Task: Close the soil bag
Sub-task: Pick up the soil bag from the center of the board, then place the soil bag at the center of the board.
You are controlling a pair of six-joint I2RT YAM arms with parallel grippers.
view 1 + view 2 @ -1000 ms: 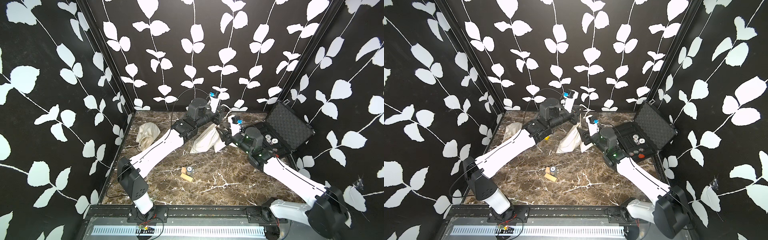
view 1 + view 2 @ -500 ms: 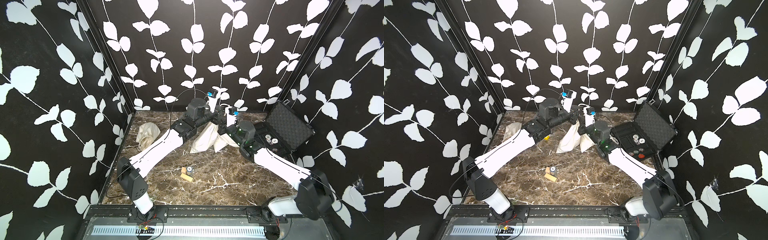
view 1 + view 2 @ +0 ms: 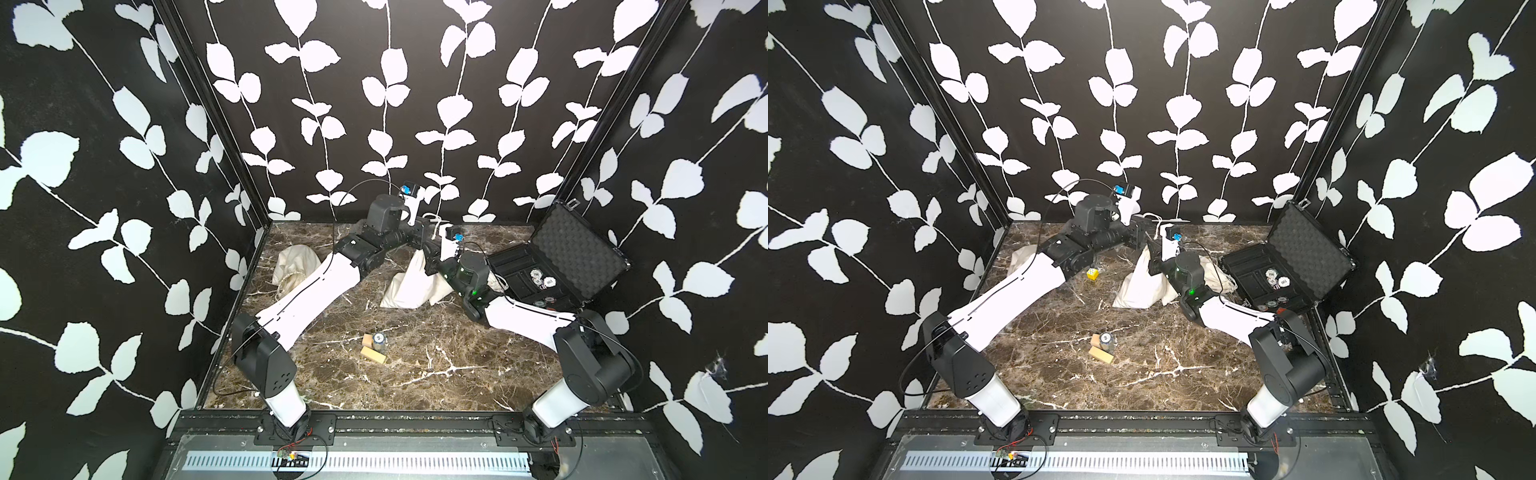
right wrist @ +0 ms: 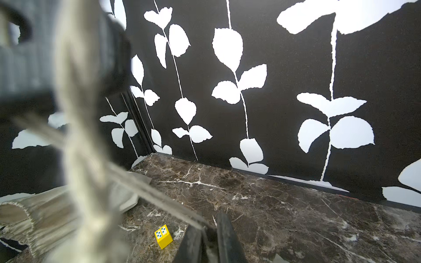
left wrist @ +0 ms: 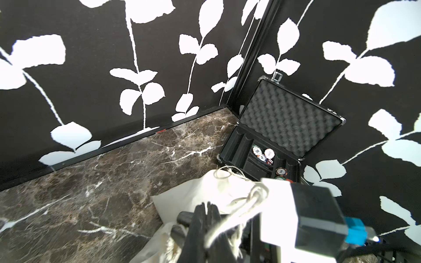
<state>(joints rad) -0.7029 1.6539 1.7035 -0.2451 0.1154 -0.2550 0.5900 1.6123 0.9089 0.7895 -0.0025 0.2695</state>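
Black walls printed with white leaf vines enclose a brown marble counter (image 3: 415, 374).

Item: cream cloth soil bag (image 3: 409, 286), slumped on the counter at far centre between the two arms, its neck raised toward the pincers.

Closure: white drawstring cord (image 5: 239, 211).

Left pincer (image 5: 206, 218): fingers pressed together with the cord running through them, apparently pinched.

Right pincer (image 4: 208, 236): nearly closed on a taut strand of the same cord.

Handling, as judged: soft, limp cloth; loose fill likely to shift and sag; body probably weighty enough to anchor while the cords are drawn. The cord is thin and liable to slip. Grip it close to the neck, one strand per pincer, and pull apart.

Nearby: open black foam-lined case (image 3: 552, 266) at right; second cream cloth bag (image 3: 295, 266) at far left.
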